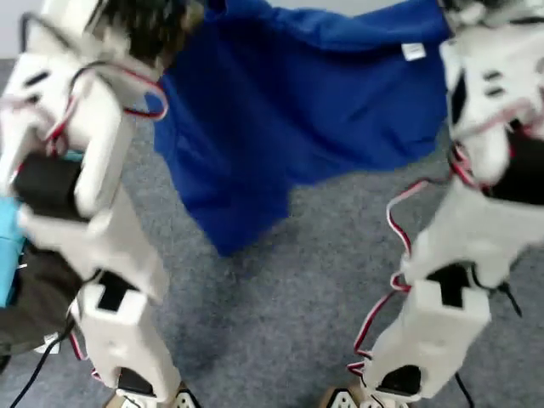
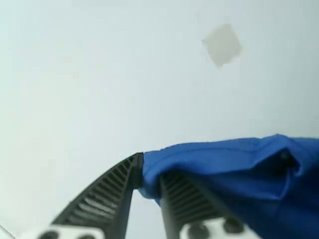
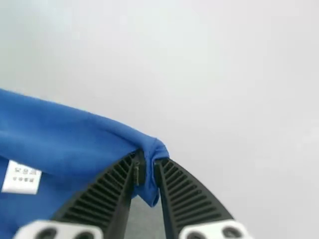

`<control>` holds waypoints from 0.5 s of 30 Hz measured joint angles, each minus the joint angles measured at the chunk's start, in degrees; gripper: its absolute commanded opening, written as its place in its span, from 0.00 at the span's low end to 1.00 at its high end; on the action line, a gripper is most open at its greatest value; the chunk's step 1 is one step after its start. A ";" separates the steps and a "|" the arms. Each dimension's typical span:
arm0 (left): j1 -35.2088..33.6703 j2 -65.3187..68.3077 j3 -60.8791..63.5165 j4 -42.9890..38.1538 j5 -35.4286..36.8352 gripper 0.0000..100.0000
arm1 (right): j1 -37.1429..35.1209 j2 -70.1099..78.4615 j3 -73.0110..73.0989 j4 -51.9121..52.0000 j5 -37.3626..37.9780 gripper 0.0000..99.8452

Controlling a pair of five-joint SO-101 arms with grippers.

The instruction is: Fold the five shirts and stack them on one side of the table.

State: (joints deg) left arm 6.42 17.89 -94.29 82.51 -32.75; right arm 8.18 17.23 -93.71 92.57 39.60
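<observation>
Left tool (image 2: 149, 172): jaws narrow, clamped on a bunched hem or edge of the blue shirt (image 1: 280, 110), with fabric pinched between the ribbed pads and spilling off to one side. Right tool (image 3: 148, 167): jaws likewise narrow, gripping a folded edge of the same garment, with a small fold poking out beyond the tips. A white label (image 3: 20, 178) sits on the cloth close to this grip, and in the high view the same label lies beside the arm at picture right, which identifies that arm as the right one. The shirt hangs spread between the two raised arms at the far side of the grey counter (image 1: 297, 297). Its upper edge is stretched across and one portion droops to a point toward the middle; whether that low point touches the surface cannot be determined. At the picture's left edge, partly behind the left arm, lie a light blue cloth (image 1: 8, 242) and a dark cloth (image 1: 34, 310); their fold state cannot be told. Red and white cables (image 1: 398, 229) run along the right arm.
</observation>
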 measured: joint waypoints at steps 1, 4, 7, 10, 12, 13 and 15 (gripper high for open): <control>0.62 -1.76 0.00 0.35 -1.58 0.02 | 0.88 -1.85 0.00 1.23 0.00 0.01; 1.41 -6.33 0.00 2.55 -5.71 0.02 | 4.40 -6.95 0.00 4.75 0.00 0.01; 1.41 -10.29 -0.09 4.92 -8.35 0.02 | 8.44 -10.73 -0.09 7.38 0.00 0.01; 1.49 -13.27 -0.26 8.09 -11.69 0.01 | 11.25 -11.69 -0.09 7.91 0.09 0.01; 1.58 -14.51 -0.62 10.02 -13.36 0.01 | 12.04 -11.34 -0.09 7.91 1.67 0.01; 1.58 -14.77 -0.70 10.90 -14.07 0.01 | 12.22 -10.73 -0.18 7.91 2.73 0.01; 1.23 -15.03 -0.70 12.57 -15.47 0.01 | 12.22 -8.97 -0.35 7.91 4.04 0.01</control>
State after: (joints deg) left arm 7.65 2.86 -94.99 95.08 -48.22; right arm 20.40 8.26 -94.07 100.48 43.65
